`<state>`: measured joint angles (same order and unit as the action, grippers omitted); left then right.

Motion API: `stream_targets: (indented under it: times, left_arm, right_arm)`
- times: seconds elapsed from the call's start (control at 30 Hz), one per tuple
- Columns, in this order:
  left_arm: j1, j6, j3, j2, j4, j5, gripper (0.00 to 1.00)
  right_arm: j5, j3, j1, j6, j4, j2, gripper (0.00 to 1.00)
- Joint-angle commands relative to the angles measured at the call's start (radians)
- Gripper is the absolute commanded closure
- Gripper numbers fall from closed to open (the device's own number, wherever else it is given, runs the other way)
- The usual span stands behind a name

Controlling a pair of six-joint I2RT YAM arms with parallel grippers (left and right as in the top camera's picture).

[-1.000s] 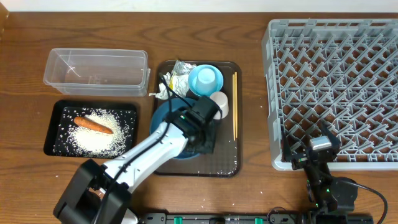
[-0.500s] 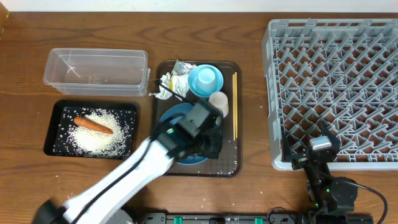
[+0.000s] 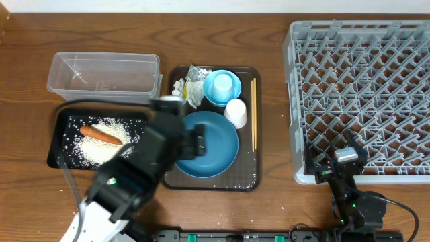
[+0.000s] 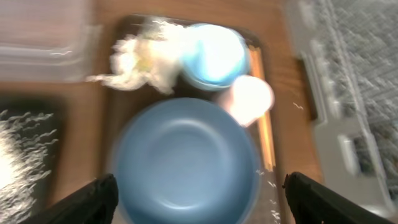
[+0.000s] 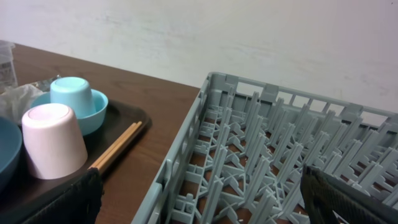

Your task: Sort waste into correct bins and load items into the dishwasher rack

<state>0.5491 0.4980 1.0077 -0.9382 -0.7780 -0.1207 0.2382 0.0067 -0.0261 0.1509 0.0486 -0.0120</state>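
Rice (image 3: 101, 151) and carrot (image 3: 101, 134) on black tray; tissue (image 3: 179, 89), bowl (image 3: 209, 144), cup (image 3: 236, 112) await us; rack (image 3: 363, 94) empty; left gripper (image 4: 205, 202) and right gripper (image 5: 214, 199) agape.

Left arm (image 3: 131, 178), lower left overhead: black housing, white link, green LED. Right arm (image 3: 348, 185), lower right: black, grey top block, green LEDs, black cable.

Blurry tissue (image 4: 140, 56), blurry rice (image 4: 22, 152)

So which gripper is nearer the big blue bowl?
Left: its fingers hang open over the bowl; the right gripper sits at the front of the rack, farther off.
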Motion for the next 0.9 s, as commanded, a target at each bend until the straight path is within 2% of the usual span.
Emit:
stream_targets:
  times: [0.0, 0.1, 0.13, 0.3, 0.43, 0.87]
  left_arm:
    - [-0.148, 0.035, 0.064, 0.008, -0.09, -0.023, 0.1]
    - [-0.324, -0.056, 0.112, -0.023, -0.181, 0.082, 0.09]
    - [-0.385, -0.085, 0.126, -0.035, -0.203, 0.122, 0.06]
    - [-0.591, -0.08, 0.137, -0.055, -0.22, 0.272, 0.05]
    - [-0.638, -0.071, 0.133, -0.056, -0.221, 0.274, 0.04]
    - [-0.638, -0.071, 0.126, -0.061, -0.261, 0.266, 0.03]
  right_arm:
    - [-0.002, -0.001, -0.013, 0.011, 0.004, 0.004, 0.01]
    - [-0.002, -0.001, -0.013, 0.011, 0.004, 0.004, 0.01]
    - [-0.002, -0.001, -0.013, 0.011, 0.004, 0.004, 0.01]
    - [-0.002, -0.001, -0.013, 0.011, 0.004, 0.004, 0.01]
    - [-0.002, -0.001, -0.013, 0.011, 0.004, 0.004, 0.01]
    - [-0.002, -0.001, -0.013, 0.011, 0.004, 0.004, 0.01]
